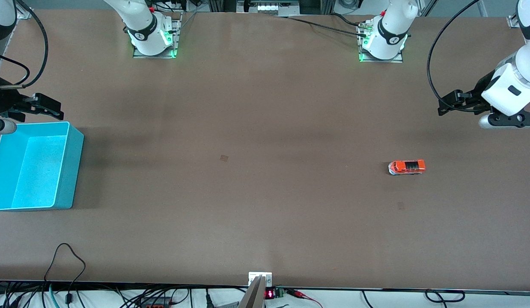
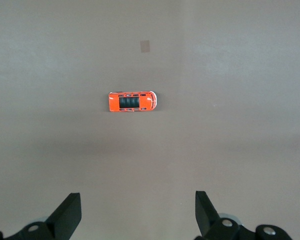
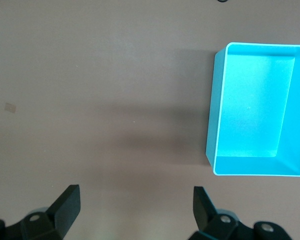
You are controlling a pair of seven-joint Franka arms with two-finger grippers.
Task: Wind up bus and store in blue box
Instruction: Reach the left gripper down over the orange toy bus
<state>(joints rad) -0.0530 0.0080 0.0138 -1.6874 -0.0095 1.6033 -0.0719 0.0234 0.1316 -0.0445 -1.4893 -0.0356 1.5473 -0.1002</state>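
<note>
Blue box and bus set well apart on table; both arms raised.
Right gripper [image 1: 55, 109] is held above the table by the blue box [image 1: 34, 167], jaws spread wide, nothing gripped. The bus [image 1: 406, 167] rests upright on its wheels toward the left arm's end. Left gripper [image 1: 447, 104] hangs wide open, empty.

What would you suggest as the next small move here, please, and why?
Probably lower the left tool toward the bus. Its jaws stand open and empty, the bus lies untouched on the table at the left arm's end, and the blue box sits empty at the right arm's end, where the open right tool waits.
</note>
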